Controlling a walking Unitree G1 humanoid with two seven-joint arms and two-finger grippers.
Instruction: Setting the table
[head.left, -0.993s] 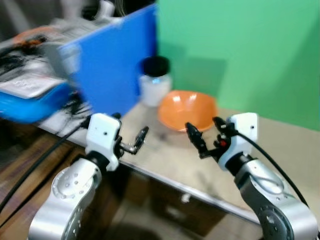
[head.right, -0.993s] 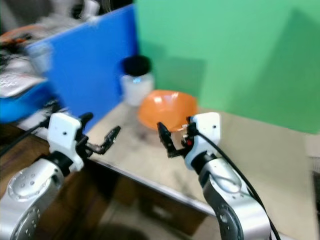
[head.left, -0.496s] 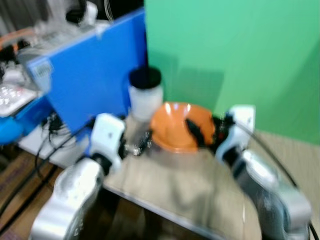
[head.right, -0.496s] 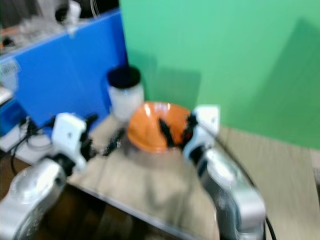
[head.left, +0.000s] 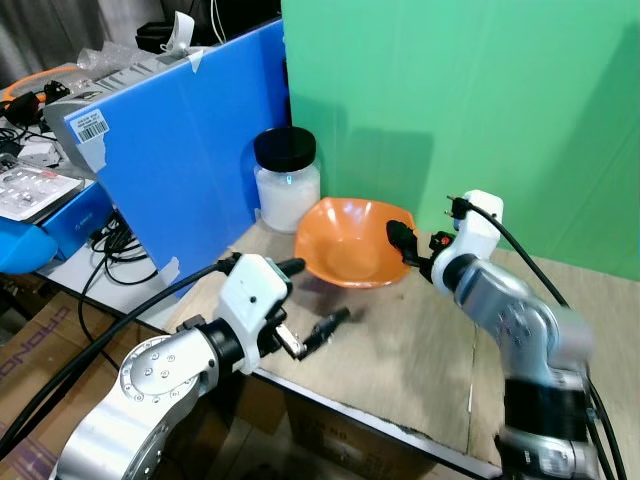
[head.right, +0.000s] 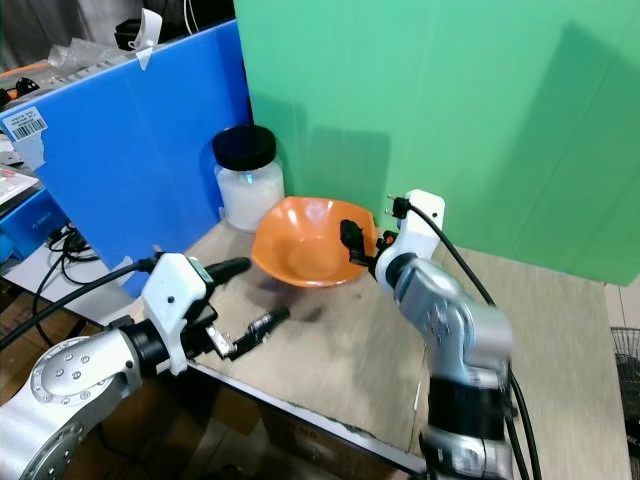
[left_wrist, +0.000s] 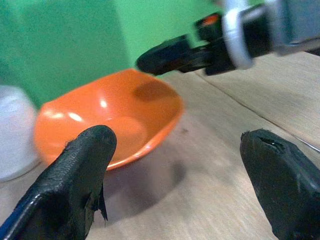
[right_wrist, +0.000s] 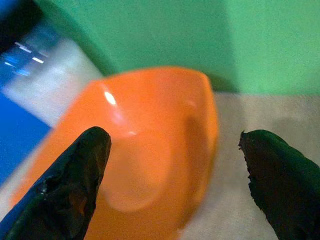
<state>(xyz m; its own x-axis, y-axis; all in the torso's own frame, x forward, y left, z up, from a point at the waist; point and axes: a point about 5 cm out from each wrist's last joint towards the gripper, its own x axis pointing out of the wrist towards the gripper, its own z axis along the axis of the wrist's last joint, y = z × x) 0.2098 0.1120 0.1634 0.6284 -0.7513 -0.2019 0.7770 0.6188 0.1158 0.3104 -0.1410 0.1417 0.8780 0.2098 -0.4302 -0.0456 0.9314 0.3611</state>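
**Orange bowl on a table corner, a gripper on each side**

Orange bowl (head.left: 348, 241) sits empty at the middle of the head views, on the far left part of a pale wooden table (head.left: 420, 340), close to a green wall (head.left: 470, 110). The right gripper (head.left: 396, 238) hovers at the bowl's right rim, its two black fingers spread apart, one over the bowl and one outside it, grasping nothing. The left gripper (head.left: 310, 302) hangs low near the table's front edge, at lower centre-left of the frame, short of the bowl; its fingers are also spread wide and empty. Just beyond the bowl, toward upper left, stands a clear jar (head.left: 287, 180) with a black lid and white contents, beside a blue panel (head.left: 180, 150).
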